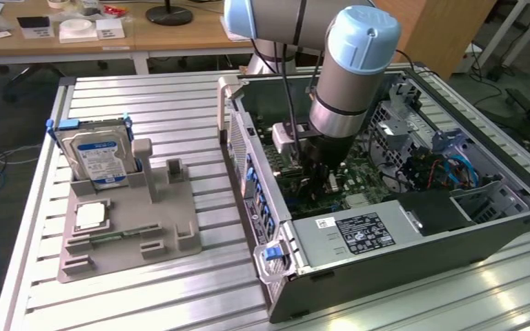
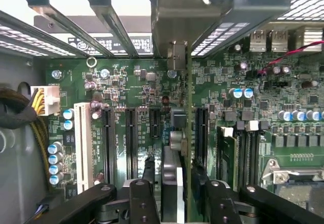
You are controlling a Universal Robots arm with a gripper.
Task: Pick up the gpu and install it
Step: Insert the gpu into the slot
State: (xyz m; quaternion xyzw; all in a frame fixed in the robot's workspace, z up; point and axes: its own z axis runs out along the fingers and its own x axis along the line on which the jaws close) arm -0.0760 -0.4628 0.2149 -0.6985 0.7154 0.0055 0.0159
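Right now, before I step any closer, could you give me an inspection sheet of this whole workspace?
Surface: ribbed aluminium table, carrying an open grey computer case and a grey plastic holder tray.
Job's things: thin dark gpu card stands on edge on the green motherboard, inside the case.
Clutter: silver hard drive with blue-white label upright in the tray; square silver chip lying flat there.
Grippers: black gripper down at the card; grip cannot be judged.
Cables: yellow-black bundle; blue cables inside the case.
Surroundings: wooden desks behind the table.
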